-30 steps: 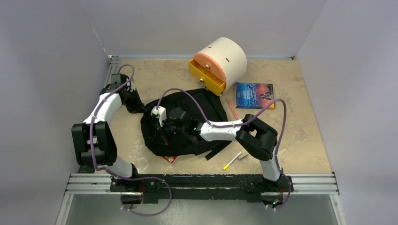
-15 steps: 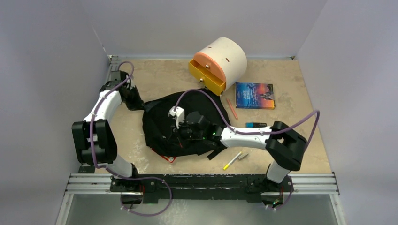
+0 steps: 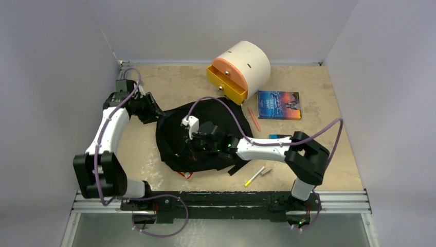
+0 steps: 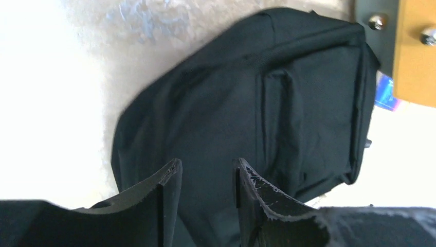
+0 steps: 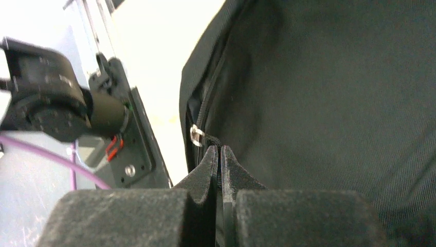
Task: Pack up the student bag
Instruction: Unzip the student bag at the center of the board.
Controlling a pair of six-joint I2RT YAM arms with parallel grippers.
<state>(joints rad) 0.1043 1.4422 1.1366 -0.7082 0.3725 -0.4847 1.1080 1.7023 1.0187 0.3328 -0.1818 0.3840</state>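
Note:
The student bag (image 3: 221, 121) is a black backpack lying flat in the middle of the table; it fills the left wrist view (image 4: 257, 118). My left gripper (image 3: 154, 112) is at its upper-left edge. Its jaws (image 4: 205, 167) stand a little apart with nothing in the gap. My right gripper (image 3: 194, 146) rests on the bag's left side. In the right wrist view it (image 5: 219, 150) is shut on the black zipper pull just below the silver slider (image 5: 196, 135). The zipper beside it gapes slightly.
A cream drawer box (image 3: 247, 64) with a yellow open drawer stands at the back. A book (image 3: 278, 104), an orange pencil (image 3: 254, 119) and a blue marker (image 3: 280, 137) lie right of the bag. A yellow pen (image 3: 254, 176) lies near the front.
My right gripper has slid right along the bag's zipper side and its elbow has swung right, uncovering the marker. My left gripper has risen and opened a little, staying at the bag's upper-left edge.

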